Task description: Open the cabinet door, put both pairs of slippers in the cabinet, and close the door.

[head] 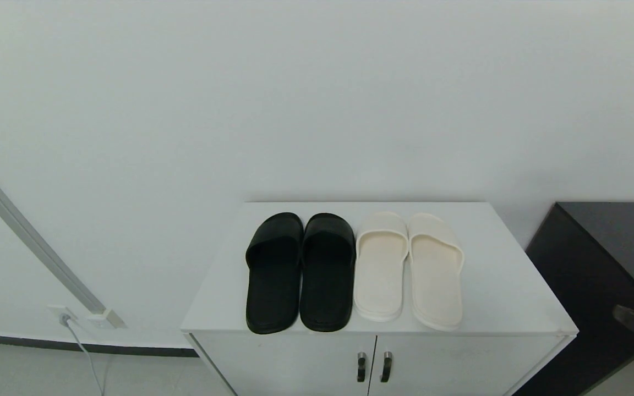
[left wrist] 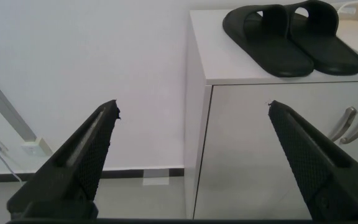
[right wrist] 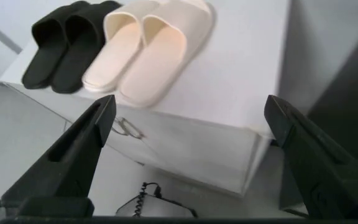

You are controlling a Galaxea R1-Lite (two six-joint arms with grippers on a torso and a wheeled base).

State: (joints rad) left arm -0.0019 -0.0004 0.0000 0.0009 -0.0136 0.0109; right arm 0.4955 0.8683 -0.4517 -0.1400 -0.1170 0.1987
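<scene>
A pair of black slippers [head: 300,272] and a pair of white slippers [head: 408,269] lie side by side on top of a white cabinet [head: 509,275]. Its two doors are shut, with two dark handles [head: 373,366] at the middle seam. My left gripper [left wrist: 191,112] is open, low and to the left of the cabinet, level with the left door [left wrist: 260,155]; the black slippers [left wrist: 294,34] lie above it. My right gripper [right wrist: 188,106] is open too, off the cabinet's right front corner, with the white slippers [right wrist: 148,43] and the handles [right wrist: 126,127] beyond it.
A dark table [head: 614,258] stands close to the cabinet's right side. A white wall is behind. At the lower left a wall socket with a cable [head: 75,330] and a slanted grey rail [head: 31,236] sit near the floor.
</scene>
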